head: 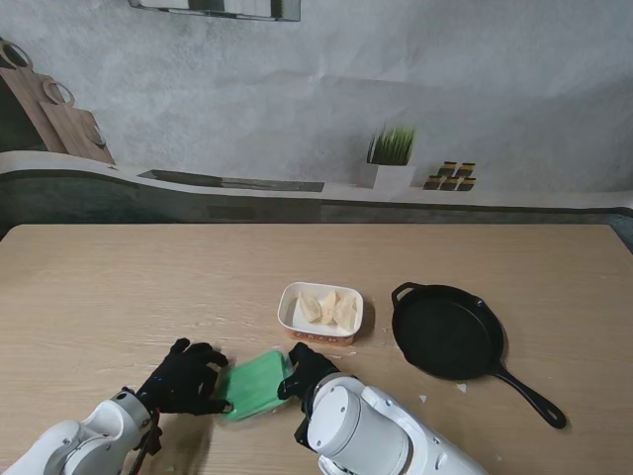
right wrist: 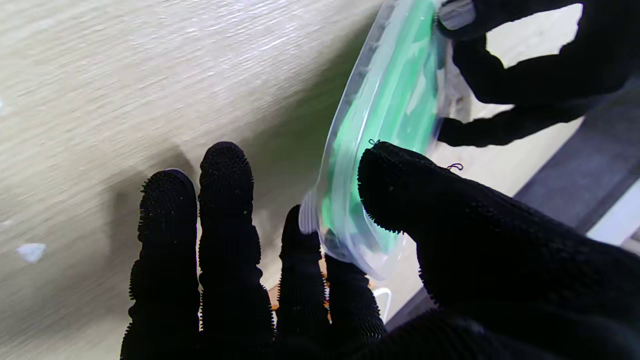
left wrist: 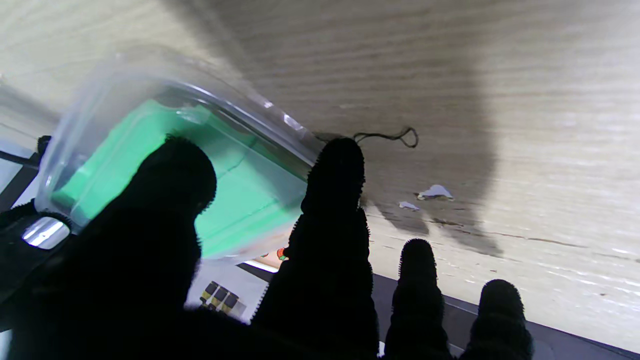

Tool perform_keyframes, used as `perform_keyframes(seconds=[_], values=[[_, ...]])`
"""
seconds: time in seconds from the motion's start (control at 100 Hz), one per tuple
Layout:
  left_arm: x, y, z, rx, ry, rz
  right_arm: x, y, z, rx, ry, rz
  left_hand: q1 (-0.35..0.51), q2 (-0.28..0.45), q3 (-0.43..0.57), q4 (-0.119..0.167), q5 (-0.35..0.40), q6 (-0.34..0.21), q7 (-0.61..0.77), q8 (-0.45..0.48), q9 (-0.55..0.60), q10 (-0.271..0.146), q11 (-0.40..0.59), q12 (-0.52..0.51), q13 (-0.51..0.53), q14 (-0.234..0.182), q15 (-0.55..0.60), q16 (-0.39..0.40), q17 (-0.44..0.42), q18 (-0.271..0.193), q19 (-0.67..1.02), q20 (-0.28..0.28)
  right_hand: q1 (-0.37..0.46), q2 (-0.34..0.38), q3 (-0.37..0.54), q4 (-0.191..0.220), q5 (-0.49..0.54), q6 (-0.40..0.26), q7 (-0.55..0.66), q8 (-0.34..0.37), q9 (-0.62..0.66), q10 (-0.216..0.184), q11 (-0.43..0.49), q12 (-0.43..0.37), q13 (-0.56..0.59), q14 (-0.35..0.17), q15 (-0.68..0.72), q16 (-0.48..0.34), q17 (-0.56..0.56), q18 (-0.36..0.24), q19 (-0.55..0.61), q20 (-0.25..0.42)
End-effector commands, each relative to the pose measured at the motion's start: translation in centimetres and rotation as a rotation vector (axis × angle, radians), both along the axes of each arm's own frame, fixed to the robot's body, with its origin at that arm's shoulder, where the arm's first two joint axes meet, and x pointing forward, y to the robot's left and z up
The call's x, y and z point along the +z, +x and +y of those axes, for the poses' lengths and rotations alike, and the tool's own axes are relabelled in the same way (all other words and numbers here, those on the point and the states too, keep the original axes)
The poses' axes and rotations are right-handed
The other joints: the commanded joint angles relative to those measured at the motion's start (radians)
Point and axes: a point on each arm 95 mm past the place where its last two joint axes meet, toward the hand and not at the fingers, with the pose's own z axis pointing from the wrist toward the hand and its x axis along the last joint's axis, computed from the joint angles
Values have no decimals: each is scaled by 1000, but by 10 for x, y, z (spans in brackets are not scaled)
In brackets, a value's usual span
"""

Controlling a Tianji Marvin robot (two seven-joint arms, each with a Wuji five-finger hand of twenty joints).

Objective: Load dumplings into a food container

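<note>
Both hands grip the green lid of the food container (head: 255, 385), which is lifted and tilted off the table (head: 119, 287): my left hand (head: 185, 378) closes thumb and forefinger on 1 end, my right hand (head: 309, 369) pinches the opposite rim. I judge this 2-handed hold prepares putting the lid on the white container. Dumplings (head: 327, 308) wait in the white container (head: 319, 314) just beyond the lid; a skillet (head: 450, 333) sits farther right of it.

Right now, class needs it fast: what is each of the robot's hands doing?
Left hand: shut on the green and clear plastic lid of the food container.
Right hand: shut on the same lid, thumb pinching its edge.
</note>
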Motion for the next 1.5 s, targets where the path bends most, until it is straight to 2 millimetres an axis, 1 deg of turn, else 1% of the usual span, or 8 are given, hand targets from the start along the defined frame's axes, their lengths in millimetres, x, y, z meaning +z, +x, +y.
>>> perform_keyframes(seconds=[0.0, 0.12, 0.2, 0.22, 0.3, 0.48, 1.02, 1.49], values=[[-17, -10, -3, -4, 7, 53, -2, -8, 12, 28, 26, 16, -12, -8, 19, 2, -146, -63, -462, -149, -32, 20, -16, 0, 11, 4, 1, 9, -4, 0, -19, -1, 16, -53, 38, 59, 5, -57, 12, 16, 20, -32, 53, 66, 78, -40, 63, 21, 48, -30, 76, -1], [-17, -9, -4, -6, -10, 46, -5, -3, 12, 7, 13, 5, -14, -6, 24, 2, -155, -65, -464, -149, -42, 27, -18, 0, 8, 2, 1, 9, -4, 0, -18, -1, 26, -60, 25, 47, 83, 5, 174, 82, 188, 32, 70, 109, 219, -46, 113, 5, 124, -21, 110, -2], [-17, -8, -5, -8, -14, 37, -6, 0, 12, -15, 11, 7, -13, -7, 26, 2, -160, -65, -464, -148, -46, 46, -21, -1, 9, 2, 1, 9, -2, 2, -18, 0, 96, -98, 23, -69, 288, 7, 187, 57, 372, 75, 121, -63, 358, -2, 138, -57, 178, 14, 128, -6], [-17, -8, -5, -8, -16, 36, -7, 0, 12, -18, 9, 5, -13, -7, 27, 2, -162, -66, -464, -148, -48, 46, -21, -1, 8, 1, 1, 9, -2, 2, -18, 0, 116, -93, 14, -76, 327, 0, 223, -40, 417, 80, 141, -120, 390, 11, 136, -79, 190, 21, 129, -10], [-17, -7, -4, -7, -21, 27, -7, 3, 10, -36, 15, -7, -14, -5, 30, 2, -167, -70, -463, -147, -53, 46, -23, -2, 5, 0, 1, 9, -2, 2, -18, 0, 152, -29, -37, -77, 512, -40, 298, -220, 597, 108, 154, -238, 464, 85, 121, -115, 196, 75, 121, -13], [-10, -3, -1, 5, -42, -41, 0, 9, -2, -65, 19, -50, -28, 36, 17, 0, -208, -78, -477, -152, -72, 28, -31, -8, 3, 1, 4, 10, 9, 4, -14, 1, 183, -46, -10, -72, 642, -120, 258, -172, 693, 101, 131, -232, 516, 116, 162, -110, 233, 90, 169, 10], [68, 36, -16, 266, -385, -276, 46, 36, -41, -361, 255, -75, 98, 257, -340, 40, -441, -38, -599, -194, -165, 54, -70, -58, -37, 1, -16, 1, 8, -7, -7, 20, 193, -54, 68, -87, 656, -110, 244, -85, 724, 120, 106, -154, 519, 118, 282, -33, 280, 91, 218, 30], [61, 44, -35, 301, -498, -223, 49, 78, -50, -566, 313, -99, 131, 333, -462, 53, -603, -70, -658, -216, -179, 62, -95, -80, -51, 3, -53, -19, 1, -15, -8, 26, 212, -25, 48, -84, 627, -92, 253, -60, 697, 136, 122, -134, 519, 135, 294, -31, 262, 105, 231, 54]])
